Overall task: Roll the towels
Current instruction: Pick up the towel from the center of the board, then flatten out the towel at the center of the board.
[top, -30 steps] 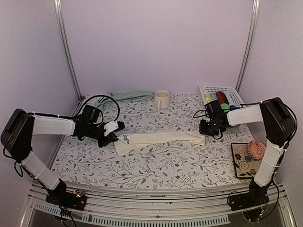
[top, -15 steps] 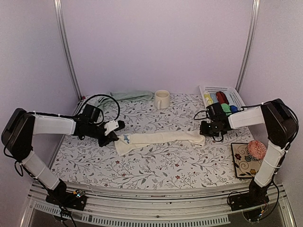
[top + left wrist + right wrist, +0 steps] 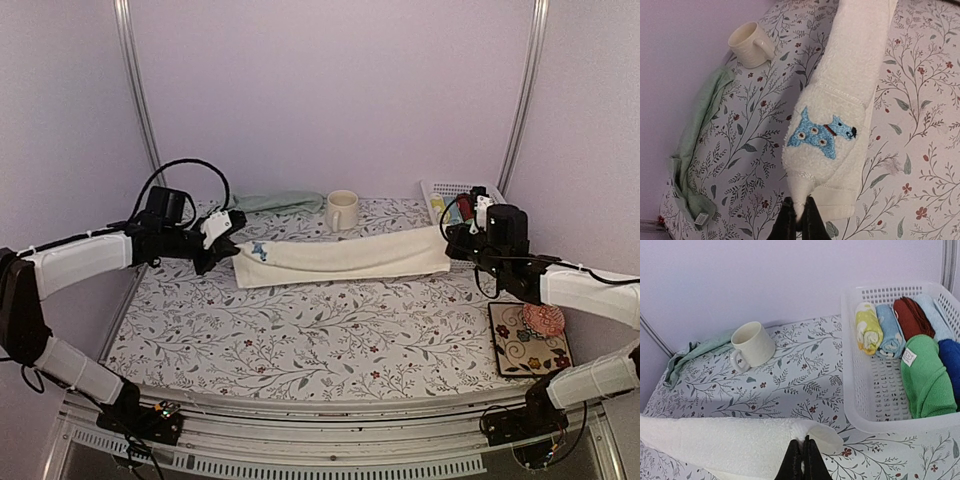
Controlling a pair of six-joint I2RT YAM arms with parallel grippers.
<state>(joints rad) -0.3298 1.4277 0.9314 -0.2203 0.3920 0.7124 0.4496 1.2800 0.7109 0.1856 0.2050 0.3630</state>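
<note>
Mid-frame: cream terry towel with blue dog patch (image 3: 340, 257) hanging stretched, left tool (image 3: 231, 249) and right tool (image 3: 453, 247) each clamping one end. Upper left: pale sage green towel (image 3: 275, 201) lying crumpled.

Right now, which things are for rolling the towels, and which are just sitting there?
For the job:
cream towel, stretched between the two claws
green towel, crumpled at the back
left claw and right claw, each shut on an end of the cream towel

Just lying about:
mug
white basket of rolled cloths
patterned tile with a pink thing on it
</note>
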